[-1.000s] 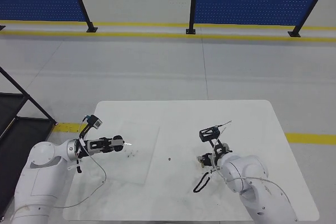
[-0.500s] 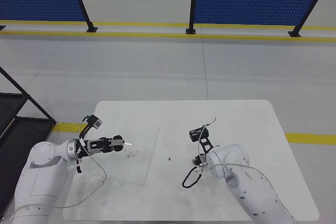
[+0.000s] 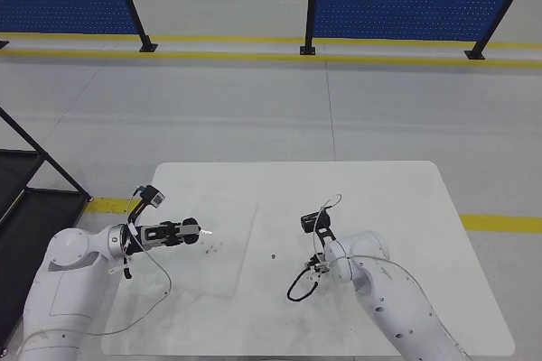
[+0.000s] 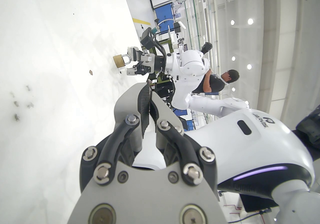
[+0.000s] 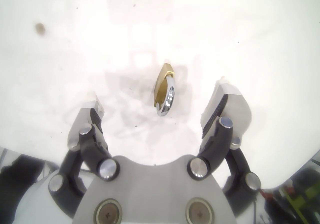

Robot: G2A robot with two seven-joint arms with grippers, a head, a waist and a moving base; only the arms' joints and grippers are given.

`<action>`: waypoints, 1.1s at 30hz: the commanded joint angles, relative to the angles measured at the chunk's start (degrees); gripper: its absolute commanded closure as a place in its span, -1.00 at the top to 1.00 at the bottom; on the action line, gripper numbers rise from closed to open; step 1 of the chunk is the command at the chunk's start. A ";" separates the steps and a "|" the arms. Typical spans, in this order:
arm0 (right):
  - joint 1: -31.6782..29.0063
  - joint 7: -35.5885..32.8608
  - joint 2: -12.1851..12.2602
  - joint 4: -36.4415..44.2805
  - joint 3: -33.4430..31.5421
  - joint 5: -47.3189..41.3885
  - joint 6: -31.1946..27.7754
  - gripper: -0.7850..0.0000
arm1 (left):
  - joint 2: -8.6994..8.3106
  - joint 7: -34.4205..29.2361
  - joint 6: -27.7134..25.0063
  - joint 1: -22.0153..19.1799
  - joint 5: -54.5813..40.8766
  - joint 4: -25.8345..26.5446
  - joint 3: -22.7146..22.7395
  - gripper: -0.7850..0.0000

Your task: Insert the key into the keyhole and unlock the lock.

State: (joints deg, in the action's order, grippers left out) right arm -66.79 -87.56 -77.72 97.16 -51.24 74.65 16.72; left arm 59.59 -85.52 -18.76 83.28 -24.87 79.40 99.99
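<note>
The padlock (image 5: 163, 92) rests on the table (image 3: 388, 189), shackle toward my right wrist. Its long axis runs straight out between the spread, empty fingers of the right gripper (image 5: 159, 94). That arm is nearer. The left gripper (image 4: 149, 90) sits well apart, clenched; on what, I cannot tell.

The lock (image 5: 162, 77) body is seen as brushed brass with a satin sheen, and its shackle (image 5: 170, 96) as polished chrome with sharp highlights. The tabletop (image 5: 225, 22) is finished in smooth matt white, marked by faint grey scuffs and dark specks. The fingers (image 5: 230, 107) of the right gripper (image 5: 159, 95) are cased in matt grey shells, lined with black ribbed rubber and tipped with a white tape-like wrap. Glossy metal pins are set at the joints. Matt grey shells and ribbed black pads are also shown on the left gripper (image 4: 149, 88).
</note>
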 commanded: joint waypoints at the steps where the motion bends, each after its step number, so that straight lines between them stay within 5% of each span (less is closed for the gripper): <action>1: 0.21 0.02 -0.31 -0.76 -0.14 0.03 0.02 0.32 | 0.00 0.00 0.00 0.00 0.00 0.00 0.00 -1.00; 5: 0.53 -0.01 -0.81 -1.98 -0.49 0.17 -0.01 0.00 | 0.00 0.00 0.00 0.00 0.00 0.00 0.00 -1.00; 25: 0.48 -0.14 -2.40 -4.68 -1.86 1.88 -0.14 -0.22 | 0.00 0.00 0.00 0.00 0.00 0.00 0.00 -1.00; 31: 0.09 -0.44 -2.76 -5.27 -2.57 2.20 -0.44 -1.00 | 0.00 0.00 0.00 0.00 0.00 0.00 0.00 -1.00; 33: -0.11 -0.44 -2.84 -5.38 -2.86 2.15 -0.44 -1.00 | 0.00 0.00 0.00 0.00 0.00 0.00 0.00 -1.00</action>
State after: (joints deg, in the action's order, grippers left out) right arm -66.77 -88.01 -80.53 91.84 -53.94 76.89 16.27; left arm 59.59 -85.52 -18.76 83.28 -24.87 79.40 99.99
